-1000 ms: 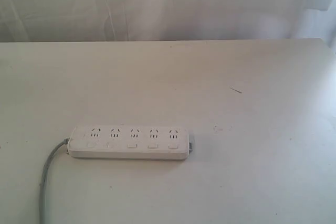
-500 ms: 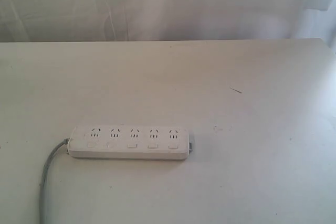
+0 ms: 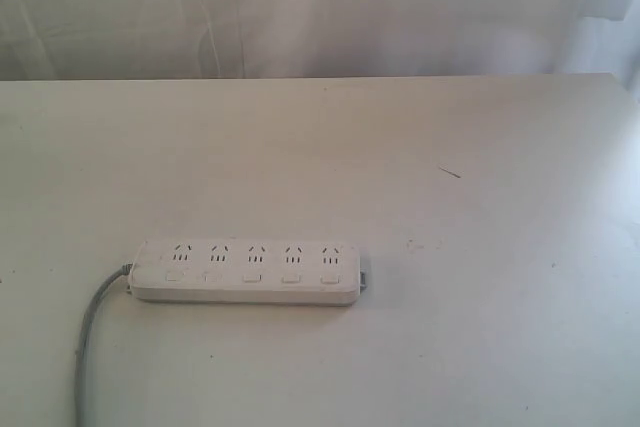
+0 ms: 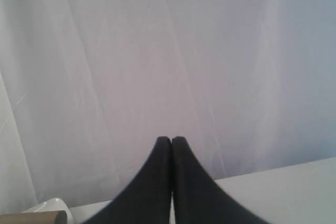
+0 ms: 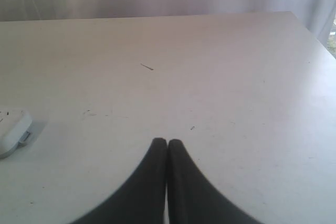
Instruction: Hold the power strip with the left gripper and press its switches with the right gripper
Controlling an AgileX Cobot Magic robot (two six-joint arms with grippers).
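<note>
White hard plastic is what I am dealing with: in the exterior view the power strip lies flat on the table, its grey cord trailing off one end and its five switches in a row along the near edge. Neither of my grippers shows here, so the strip is well apart from both and untouched.

From my left wrist, the left gripper has its fingers pressed together, nothing between them, pointing at a pale curtain with only a sliver of table beyond the tips. The strip is out of this view.

From my right wrist, the right gripper is also closed tight and empty. The strip's rounded cordless end lies ahead of it and off to the side toward my other arm, well apart.

I judge the bar stiff, light and smooth, so a push on a switch could skid it across the table. I would spread the left fingers and pinch across its short width near the cord end, clear of the buttons. The right tips, kept together, should make a good blunt point for pressing. The plastic is slick, so the hold needs firm pressure.
</note>
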